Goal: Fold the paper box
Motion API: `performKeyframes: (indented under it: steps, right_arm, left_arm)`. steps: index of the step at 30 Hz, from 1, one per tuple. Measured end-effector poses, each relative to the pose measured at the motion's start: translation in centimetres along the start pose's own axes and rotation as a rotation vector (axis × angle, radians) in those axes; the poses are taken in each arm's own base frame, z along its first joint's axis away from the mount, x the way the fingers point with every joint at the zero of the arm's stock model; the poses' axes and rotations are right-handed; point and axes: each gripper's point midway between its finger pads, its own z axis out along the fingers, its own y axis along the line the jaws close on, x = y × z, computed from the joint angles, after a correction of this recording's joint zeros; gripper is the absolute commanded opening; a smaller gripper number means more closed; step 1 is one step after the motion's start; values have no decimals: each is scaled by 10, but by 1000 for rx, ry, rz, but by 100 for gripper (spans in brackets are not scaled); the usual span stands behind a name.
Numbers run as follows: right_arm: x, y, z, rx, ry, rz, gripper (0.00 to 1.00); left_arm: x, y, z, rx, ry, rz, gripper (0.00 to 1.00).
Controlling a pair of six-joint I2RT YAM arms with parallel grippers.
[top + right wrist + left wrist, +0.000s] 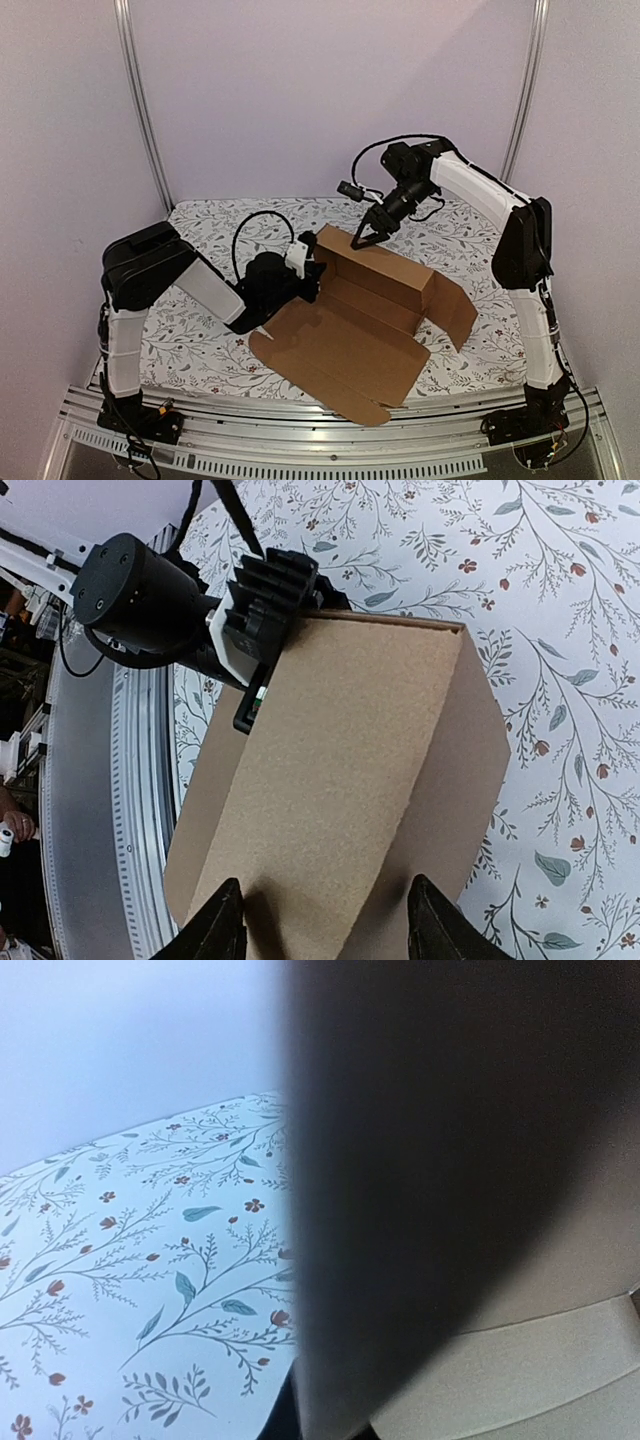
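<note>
The box (345, 325) sits half folded mid-table (190, 335), its front panel flat towards the near edge. It looks like light, stiff cardboard that bends only at its creases, so hold walls near their top edges. The left gripper (303, 272) is pinched shut on the left end wall. The right gripper (362, 240) is over the top of the back wall, jaws apart.
</note>
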Motion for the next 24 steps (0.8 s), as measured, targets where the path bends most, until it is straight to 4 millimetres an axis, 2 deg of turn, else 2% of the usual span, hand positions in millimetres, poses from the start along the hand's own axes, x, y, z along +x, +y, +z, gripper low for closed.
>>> performKeyframes:
  steps: [6,12,21,24]
  right_arm:
    - [-4,6,2,-43,-22,-1,55]
    - [-10,16,9,-136,-62,21,57]
    - [-9,26,28,-203,-52,22,57]
    - [-9,28,30,-206,-49,14,57]
  left_arm:
    - [5,-7,-31,-5,40,-40,0]
    - [7,-7,-60,-94,98,-117,0]
    - [17,-14,-77,-210,116,-148,0]
    - [19,-12,-83,-210,75,-138,12]
